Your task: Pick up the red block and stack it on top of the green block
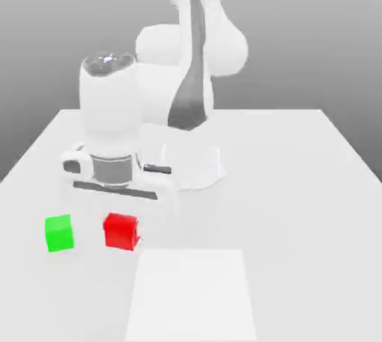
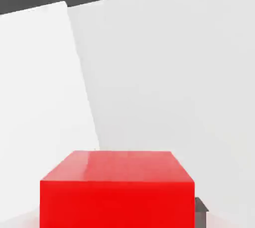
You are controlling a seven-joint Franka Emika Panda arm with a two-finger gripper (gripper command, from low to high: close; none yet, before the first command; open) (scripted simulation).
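Observation:
The red block (image 1: 120, 230) rests on the white table (image 1: 298, 184), toward the exterior view's left. My gripper (image 1: 121, 236) reaches straight down over it from the white hand above, its pale fingers hugging the cube's two sides, shut on it. In the hand view the red block (image 2: 117, 192) looms close, with a dark finger pad (image 2: 200, 206) pressed against one side. The green block (image 1: 59, 233) sits on the table a short gap away from the red one, further toward the exterior view's left and at the same level.
The arm's white base (image 1: 190, 165) stands just behind the blocks. A lighter square patch (image 1: 192, 292) lies flat on the table in front, toward the exterior view's right of the red block. The table's left edge runs close to the green block.

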